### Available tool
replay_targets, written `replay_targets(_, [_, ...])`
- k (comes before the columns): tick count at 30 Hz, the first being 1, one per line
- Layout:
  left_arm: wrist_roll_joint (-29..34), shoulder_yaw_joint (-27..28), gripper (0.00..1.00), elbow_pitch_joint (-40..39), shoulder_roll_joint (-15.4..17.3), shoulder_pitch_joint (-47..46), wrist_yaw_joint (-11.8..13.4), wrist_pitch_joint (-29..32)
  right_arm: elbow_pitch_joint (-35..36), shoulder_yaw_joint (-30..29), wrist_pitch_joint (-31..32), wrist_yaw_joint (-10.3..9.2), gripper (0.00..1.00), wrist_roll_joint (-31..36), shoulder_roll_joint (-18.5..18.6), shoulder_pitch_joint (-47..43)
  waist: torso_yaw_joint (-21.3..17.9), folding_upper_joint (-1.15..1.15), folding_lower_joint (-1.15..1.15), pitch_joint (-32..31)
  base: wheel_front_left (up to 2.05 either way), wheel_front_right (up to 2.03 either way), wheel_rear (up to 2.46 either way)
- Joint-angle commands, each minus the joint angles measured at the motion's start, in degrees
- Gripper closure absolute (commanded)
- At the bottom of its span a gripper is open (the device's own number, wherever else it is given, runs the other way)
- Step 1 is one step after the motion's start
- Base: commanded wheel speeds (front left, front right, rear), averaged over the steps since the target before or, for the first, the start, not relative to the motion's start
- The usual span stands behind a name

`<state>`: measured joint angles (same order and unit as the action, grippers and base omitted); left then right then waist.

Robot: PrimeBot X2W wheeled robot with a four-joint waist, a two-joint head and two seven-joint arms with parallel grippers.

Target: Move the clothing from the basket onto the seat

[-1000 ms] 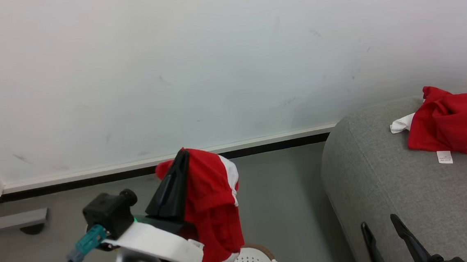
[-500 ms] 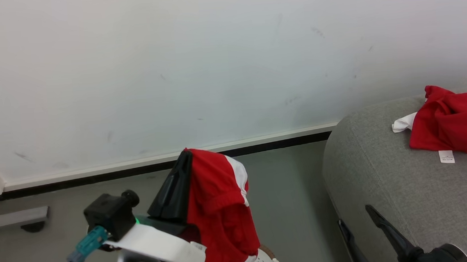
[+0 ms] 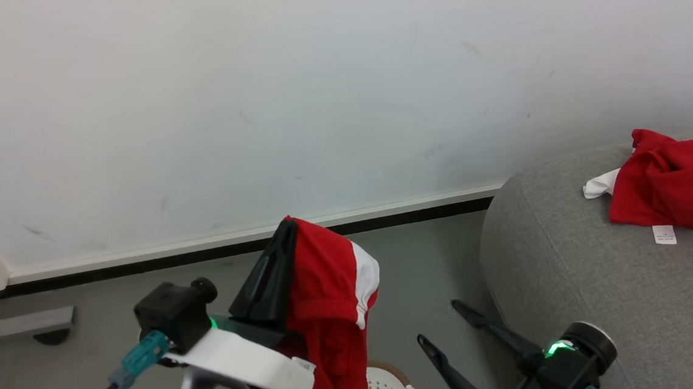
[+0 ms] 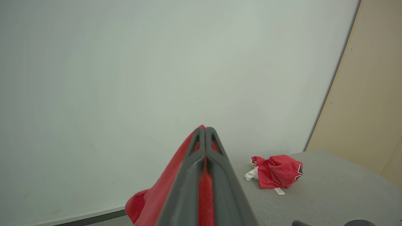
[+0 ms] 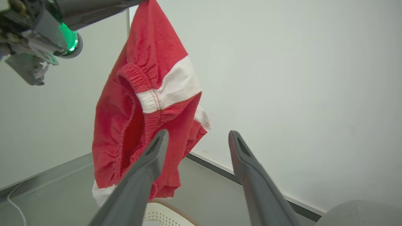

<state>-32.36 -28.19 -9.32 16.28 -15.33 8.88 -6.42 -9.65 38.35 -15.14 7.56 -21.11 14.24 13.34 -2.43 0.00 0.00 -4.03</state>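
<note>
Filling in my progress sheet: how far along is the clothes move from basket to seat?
Done: one crumpled red garment lies on the grey seat. In hand: the left end effector is shut on red shorts with a white band, hanging above the basket. Left: carry them over the seat and release. The right end effector is open, holding nothing. Whether more clothing sits in the basket cannot be told.

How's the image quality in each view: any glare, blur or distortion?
Head view: soft even light, no glare, sofa sharp. Left wrist view: wall edge bows from the wide lens. Right wrist view: hanging garment crisp, no glare.
</note>
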Motion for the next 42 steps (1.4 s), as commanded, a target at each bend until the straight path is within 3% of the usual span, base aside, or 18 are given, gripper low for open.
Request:
replay_targets(1, [0.0,-0.1,1.00,0.2,0.0,-0.7,-0.2,0.1,-1.0,1.6,0.0,-0.14,0.00,-0.9,-0.7,1.6,0.4,0.00,0.00,-0.2,0.00,0.00,0.00])
replay_targets(8, [0.4,-1.0,1.00,0.0,-0.2,-1.3,-0.1,0.6,-5.5,7.8,0.0,-0.14,0.00,-2.7,-5.1,5.5,1.8,0.00,0.00,-0.5,0.00,0.00,0.00])
replay_targets(17, [0.9,-2.5,1.00,-1.0,-0.8,-2.4,-0.4,1.3,-12.1,6.2,0.0,-0.14,0.00,1.1,-10.1,7.5,2.8,0.00,0.00,-0.6,0.00,0.00,0.00])
replay_targets(23, [1.1,-3.8,1.00,-1.8,-1.5,-3.3,-0.7,2.0,-16.5,3.9,0.0,-0.14,0.00,4.3,-11.3,10.2,3.2,0.00,0.00,-0.6,0.00,0.00,0.00])
replay_targets(31, [0.4,-5.3,1.00,-1.7,-2.2,-3.9,-1.4,2.8,-17.7,4.9,0.0,-0.14,0.00,-1.7,-11.3,14.7,4.1,0.00,0.00,-0.5,0.00,0.00,0.00])
replay_targets(32, [0.3,-5.5,1.00,-1.5,-2.3,-3.9,-1.5,2.7,-18.1,5.1,0.0,-0.14,1.00,-2.9,-11.3,15.0,4.2,0.00,0.00,-0.5,0.00,0.00,0.00])
replay_targets(42, [-0.1,-5.2,1.00,0.0,-1.9,-3.2,-1.0,1.8,-19.2,4.0,0.0,-0.14,1.00,-6.3,-11.3,16.4,3.8,0.00,0.00,0.1,0.00,0.00,0.00])
